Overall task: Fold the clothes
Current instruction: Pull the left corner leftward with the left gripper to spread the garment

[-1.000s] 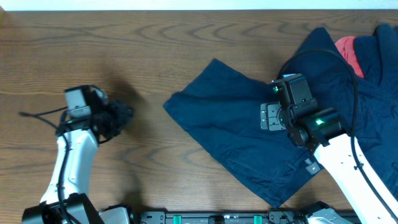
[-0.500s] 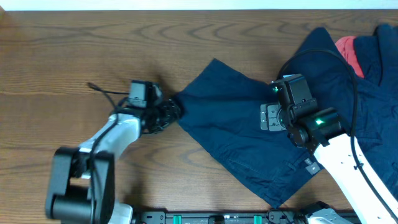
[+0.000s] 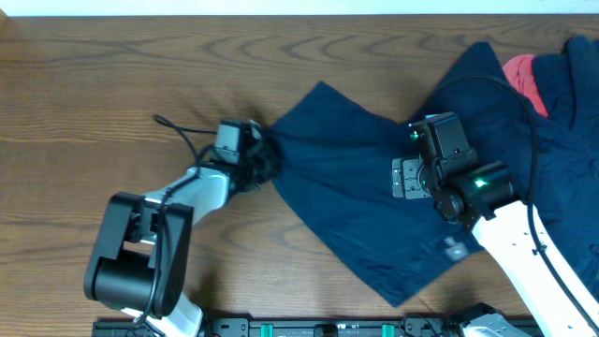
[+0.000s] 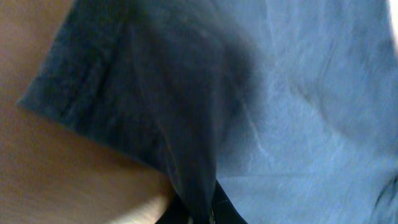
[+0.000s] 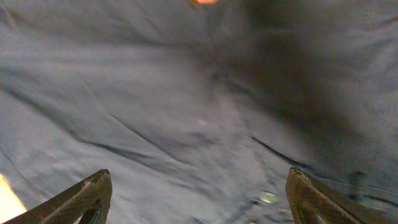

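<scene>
The navy-blue shorts [image 3: 346,211] lie spread across the middle of the wooden table. My left gripper [image 3: 265,157] is at their left corner and is shut on a pinched fold of the cloth. In the left wrist view the fold [image 4: 193,155] runs down into the closed jaws of the left gripper [image 4: 202,216]. My right gripper [image 3: 410,176] hovers over the right part of the shorts. It is open, with its fingers [image 5: 84,198] wide apart above flat cloth [image 5: 186,124] and nothing between them. More of the clothes form a rumpled navy heap [image 3: 562,131] at the far right.
A pink-red piece [image 3: 522,77] shows in the heap near the back right corner. Bare wooden table [image 3: 112,84] lies to the left of the shorts. A black cable [image 3: 182,136] trails behind my left wrist. The arm bases stand at the front edge.
My left arm swung right from the bare table to the shorts' left corner and shut on it, bunching the cloth there. The right arm stayed put.
</scene>
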Controlling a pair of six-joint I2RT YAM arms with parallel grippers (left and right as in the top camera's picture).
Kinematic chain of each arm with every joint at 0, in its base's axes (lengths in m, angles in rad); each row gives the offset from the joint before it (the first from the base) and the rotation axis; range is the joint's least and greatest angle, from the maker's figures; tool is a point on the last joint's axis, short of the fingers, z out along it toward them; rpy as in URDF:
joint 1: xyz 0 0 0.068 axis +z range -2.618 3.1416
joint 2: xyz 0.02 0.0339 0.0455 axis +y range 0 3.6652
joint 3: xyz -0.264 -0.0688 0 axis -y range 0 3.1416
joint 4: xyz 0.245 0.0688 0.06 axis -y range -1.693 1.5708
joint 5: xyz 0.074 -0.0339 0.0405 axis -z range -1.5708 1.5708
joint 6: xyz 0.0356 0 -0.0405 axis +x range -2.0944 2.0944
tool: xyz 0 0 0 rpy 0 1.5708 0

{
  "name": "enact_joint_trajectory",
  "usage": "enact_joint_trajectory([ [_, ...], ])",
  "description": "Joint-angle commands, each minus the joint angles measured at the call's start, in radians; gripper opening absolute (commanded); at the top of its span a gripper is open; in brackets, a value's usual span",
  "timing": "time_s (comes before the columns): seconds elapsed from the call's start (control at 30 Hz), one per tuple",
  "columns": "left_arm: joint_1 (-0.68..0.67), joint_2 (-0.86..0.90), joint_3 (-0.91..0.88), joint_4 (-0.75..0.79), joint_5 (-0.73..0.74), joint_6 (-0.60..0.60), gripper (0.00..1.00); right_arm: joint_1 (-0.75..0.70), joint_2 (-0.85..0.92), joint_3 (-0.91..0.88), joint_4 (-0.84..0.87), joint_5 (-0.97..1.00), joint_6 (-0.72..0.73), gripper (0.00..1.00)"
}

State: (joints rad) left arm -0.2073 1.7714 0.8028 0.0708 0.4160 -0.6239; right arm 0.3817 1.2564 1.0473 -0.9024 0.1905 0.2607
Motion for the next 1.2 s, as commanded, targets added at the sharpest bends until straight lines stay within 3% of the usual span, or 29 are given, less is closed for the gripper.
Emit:
enact_joint_trajectory([
  [0.0, 0.108, -0.008, 0.106, 0.012, -0.074, 0.025, 0.06, -0.009, 0.006, 0.004, -0.006, 0.000, 0.016, 0.87],
  [0.27, 0.295, -0.008, 0.423, -0.071, -0.061, 0.049, 0.07, -0.009, 0.006, 0.004, -0.006, 0.000, 0.016, 0.88],
  [0.3, 0.305, -0.008, 0.447, -0.104, -0.057, 0.055, 0.23, -0.009, 0.006, 0.004, -0.006, 0.000, 0.016, 0.87],
  [0.4, 0.322, -0.008, 0.479, -0.231, 0.009, 0.095, 0.93, -0.009, 0.006, 0.004, -0.006, 0.000, 0.016, 0.88],
  [0.43, 0.322, -0.008, 0.478, -0.299, 0.031, 0.119, 0.98, -0.009, 0.006, 0.004, -0.006, 0.000, 0.016, 0.88],
  [0.6, 0.314, -0.007, 0.469, -0.734, 0.032, 0.183, 0.98, -0.009, 0.006, 0.004, -0.006, 0.000, 0.016, 0.88],
  [0.73, 0.298, -0.007, 0.439, -0.986, 0.032, 0.191, 0.98, -0.009, 0.006, 0.004, -0.006, 0.000, 0.016, 0.88],
  [0.9, 0.240, -0.007, 0.341, -1.014, 0.032, 0.231, 0.99, -0.009, 0.006, 0.004, -0.003, 0.000, 0.016, 0.88],
  [1.07, 0.190, -0.007, 0.204, -0.929, 0.032, 0.204, 1.00, -0.010, 0.006, 0.004, -0.008, 0.000, 0.016, 0.88],
  [1.17, 0.177, -0.007, 0.125, -0.850, 0.032, 0.168, 0.95, -0.009, 0.006, 0.004, -0.013, 0.000, 0.016, 0.88],
])
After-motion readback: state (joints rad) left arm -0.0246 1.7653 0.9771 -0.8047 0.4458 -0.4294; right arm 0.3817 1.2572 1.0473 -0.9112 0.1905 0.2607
